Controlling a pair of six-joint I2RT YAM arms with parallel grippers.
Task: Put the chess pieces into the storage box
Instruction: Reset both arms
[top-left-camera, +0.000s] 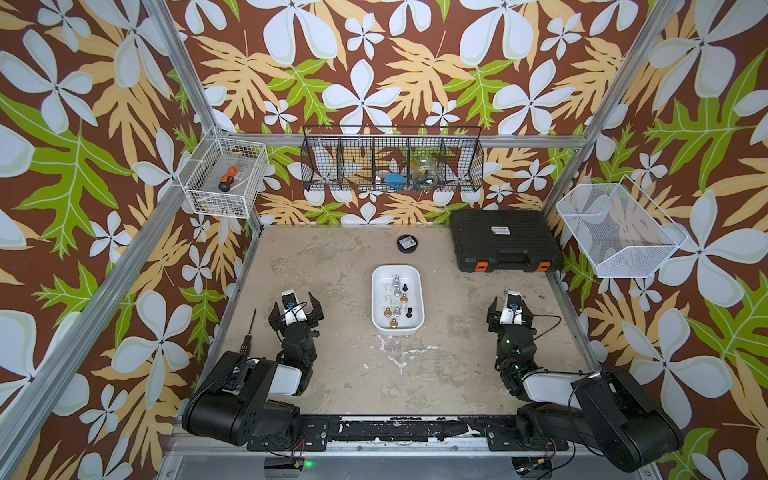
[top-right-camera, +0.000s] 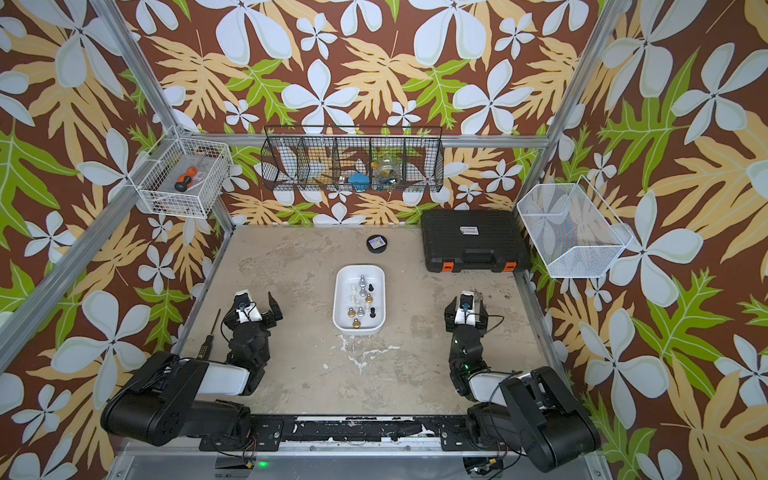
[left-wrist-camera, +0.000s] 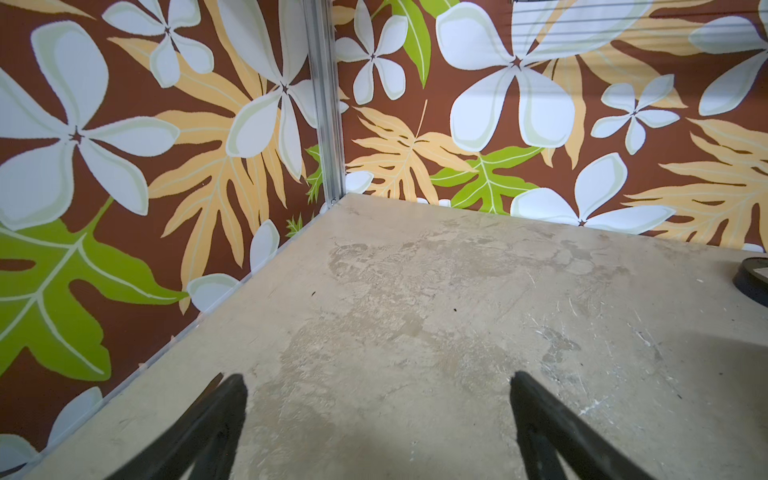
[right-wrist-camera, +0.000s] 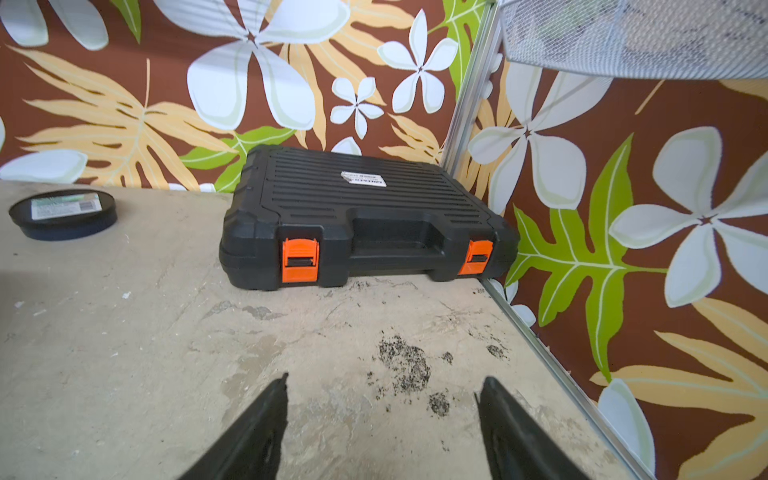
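The white storage box (top-left-camera: 376, 305) (top-right-camera: 339, 305) sits mid-table in both top views. Several chess pieces (top-left-camera: 397, 285) (top-right-camera: 362, 284) in gold, silver, cream and black stand inside it; I see none loose on the table. My left gripper (top-left-camera: 293, 303) (top-right-camera: 252, 308) hovers left of the box, open, and in the left wrist view the left gripper (left-wrist-camera: 377, 378) has only bare table between its fingers. My right gripper (top-left-camera: 510, 306) (top-right-camera: 464, 308) is right of the box. In the right wrist view the right gripper (right-wrist-camera: 386, 378) is open and empty. Neither wrist view shows the box.
A black case with orange latches (top-left-camera: 505, 241) (right-wrist-camera: 361, 216) fills the back right corner. A black round puck (top-left-camera: 407, 243) (right-wrist-camera: 62, 214) lies behind the box. A thin dark tool (top-left-camera: 248, 336) lies by the left edge. Wire baskets (top-left-camera: 226, 176) hang on the walls.
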